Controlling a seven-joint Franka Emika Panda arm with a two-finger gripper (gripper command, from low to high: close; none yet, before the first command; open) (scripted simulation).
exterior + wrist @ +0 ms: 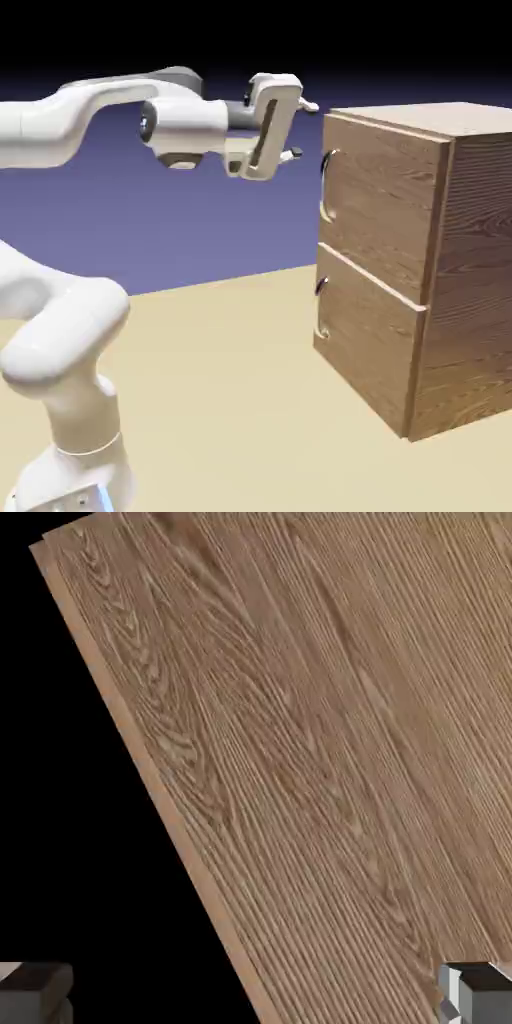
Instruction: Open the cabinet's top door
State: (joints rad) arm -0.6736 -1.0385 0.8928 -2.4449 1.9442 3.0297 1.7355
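Observation:
The brown wood-grain cabinet point(470, 250) stands at the exterior view's right. Its top door point(385, 200) sits shut against the body, with a curved silver handle point(326, 185) near its left edge. My gripper point(304, 130) hangs open and empty just left of the door's upper corner, a little above the handle and touching nothing. In the hand view the cabinet's wood grain point(320, 752) fills most of the picture, its edge running diagonally beside black. The two grey fingertips point(36, 988) show far apart at the bottom corners, with nothing between them.
Below the top door sits the shorter lower panel point(365, 340) with its own small handle point(321, 312). The beige table point(230, 380) spreads out in front of the cabinet. My white arm point(60, 340) rises from the lower left.

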